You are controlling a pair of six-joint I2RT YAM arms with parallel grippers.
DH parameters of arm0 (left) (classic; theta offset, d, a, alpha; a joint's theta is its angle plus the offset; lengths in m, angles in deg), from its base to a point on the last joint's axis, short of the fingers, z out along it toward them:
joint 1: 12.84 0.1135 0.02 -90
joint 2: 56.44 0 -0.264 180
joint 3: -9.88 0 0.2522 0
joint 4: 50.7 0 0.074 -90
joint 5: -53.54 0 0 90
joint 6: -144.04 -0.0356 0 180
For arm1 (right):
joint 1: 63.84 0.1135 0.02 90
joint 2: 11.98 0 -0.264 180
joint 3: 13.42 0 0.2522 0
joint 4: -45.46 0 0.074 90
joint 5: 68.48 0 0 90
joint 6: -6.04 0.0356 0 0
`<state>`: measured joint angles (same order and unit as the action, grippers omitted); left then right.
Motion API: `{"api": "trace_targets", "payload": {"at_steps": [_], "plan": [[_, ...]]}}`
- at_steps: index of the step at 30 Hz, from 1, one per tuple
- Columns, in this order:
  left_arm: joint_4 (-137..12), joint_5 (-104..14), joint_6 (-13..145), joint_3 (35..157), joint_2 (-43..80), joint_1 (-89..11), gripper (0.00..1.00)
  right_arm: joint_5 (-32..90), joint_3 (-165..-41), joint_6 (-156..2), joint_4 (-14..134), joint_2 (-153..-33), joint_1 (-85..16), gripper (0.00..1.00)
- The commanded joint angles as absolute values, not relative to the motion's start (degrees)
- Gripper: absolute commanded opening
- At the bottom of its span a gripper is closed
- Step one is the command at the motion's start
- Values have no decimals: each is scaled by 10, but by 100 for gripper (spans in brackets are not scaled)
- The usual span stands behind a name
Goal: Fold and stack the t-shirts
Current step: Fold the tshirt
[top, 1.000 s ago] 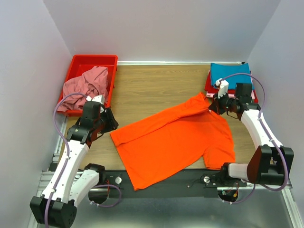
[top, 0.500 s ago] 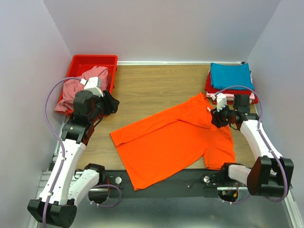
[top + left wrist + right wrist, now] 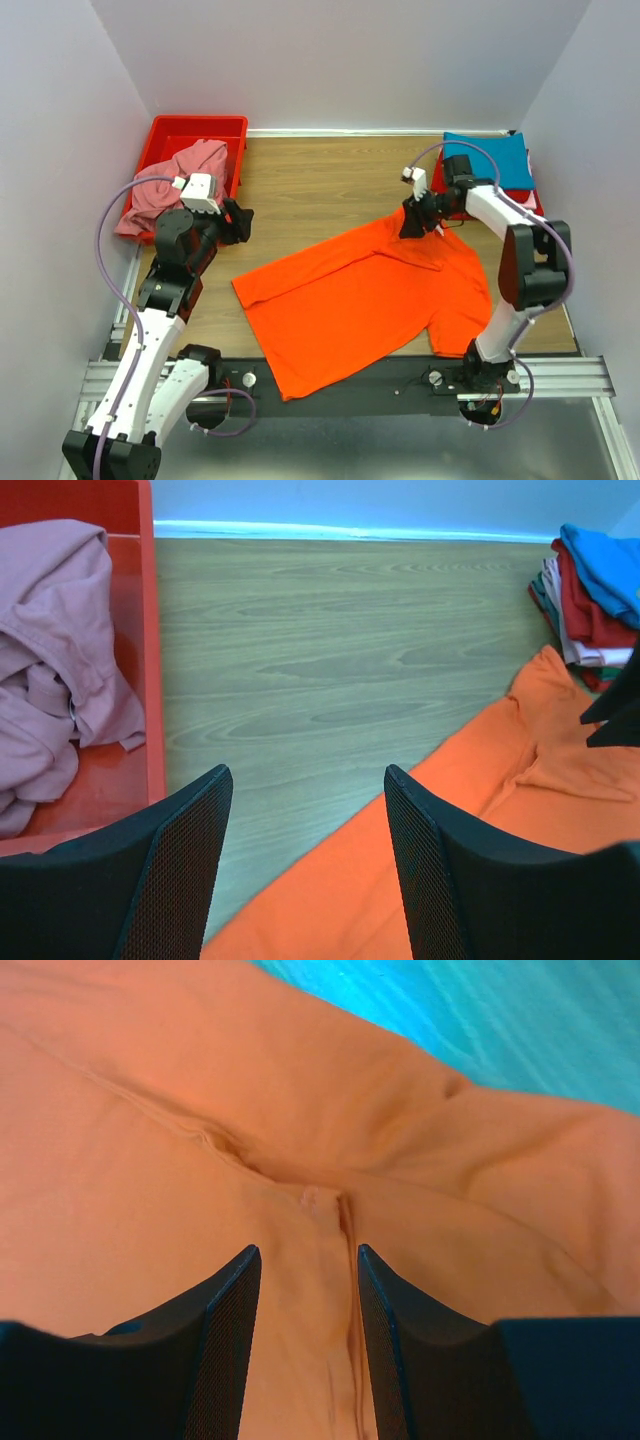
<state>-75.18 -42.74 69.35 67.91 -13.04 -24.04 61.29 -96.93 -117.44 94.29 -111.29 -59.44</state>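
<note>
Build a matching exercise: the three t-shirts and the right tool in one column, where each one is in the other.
Things:
1. orange t-shirt
2. dusty pink t-shirt
3. teal blue t-shirt
4. right tool

Places:
A. on top of the folded stack, far right corner
B. spread out on the wooden table
C. crumpled in the red bin
D. open, low over orange cloth

Pairs: 1-B, 2-C, 3-A, 4-D.

White arms (image 3: 150, 335), black joints (image 3: 176, 236), purple cables (image 3: 99, 235)

Overhead camera looks down; both wrist cameras share the orange shirt (image 3: 370, 290).
</note>
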Motion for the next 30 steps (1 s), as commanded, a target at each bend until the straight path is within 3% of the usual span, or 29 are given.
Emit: {"api": "trace_targets", "payload": {"at_steps": [1,17,20,27,30], "plan": [[-717,-431,669,664,-157,-237,70,646,-1014,-1168,979,-1170,-579,50],[-707,-425,670,655,-156,-237,71,606,-1032,-1181,989,-1241,-538,49],[-707,-423,670,655,-157,-237,71,606,-1030,-1182,989,-1240,-538,40],[-707,-424,671,655,-159,-237,71,597,-1015,-1189,991,-1213,-538,8],[-707,-425,670,655,-159,-237,71,593,-994,-1198,996,-1177,-538,3]]}}
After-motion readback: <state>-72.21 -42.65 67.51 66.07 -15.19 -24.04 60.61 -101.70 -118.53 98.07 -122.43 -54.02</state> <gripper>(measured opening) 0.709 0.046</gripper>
